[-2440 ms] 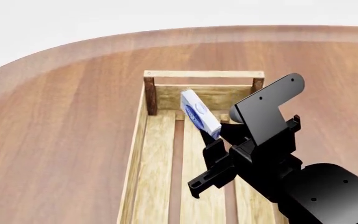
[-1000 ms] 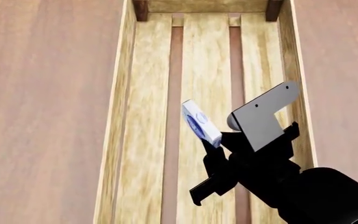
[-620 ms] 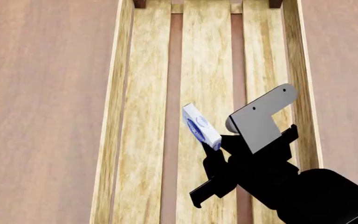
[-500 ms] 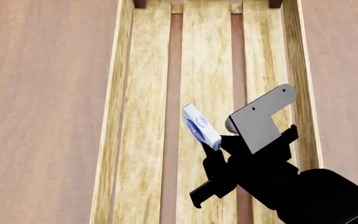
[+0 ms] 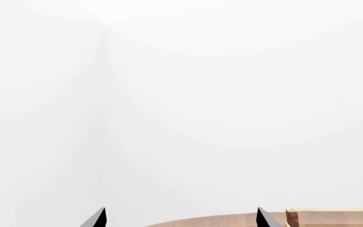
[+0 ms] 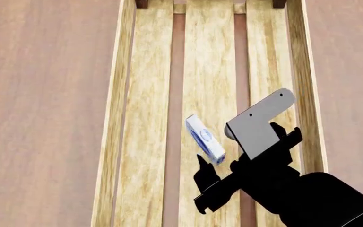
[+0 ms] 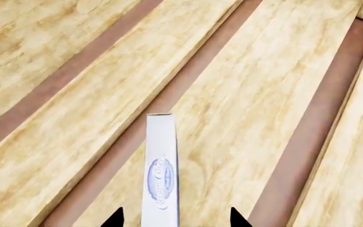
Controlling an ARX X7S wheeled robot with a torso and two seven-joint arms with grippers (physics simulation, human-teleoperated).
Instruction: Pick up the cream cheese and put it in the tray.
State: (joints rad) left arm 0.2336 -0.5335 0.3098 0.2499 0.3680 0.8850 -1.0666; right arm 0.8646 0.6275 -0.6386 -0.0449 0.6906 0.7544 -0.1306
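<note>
two spread right fingers (image 7: 113, 218) flank the cream cheese (image 7: 161, 175) — over the tray (image 7: 276, 85).

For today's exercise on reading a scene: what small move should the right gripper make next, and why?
Probably draw the right gripper up and back. Its fingers look spread, with gaps either side of the cream cheese, and the box stands on edge over the tray slats, seemingly released already.

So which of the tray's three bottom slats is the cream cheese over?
The middle slat. The cream cheese shows over it, between the two dark gaps. The left slat and the right slat carry no box.
</note>
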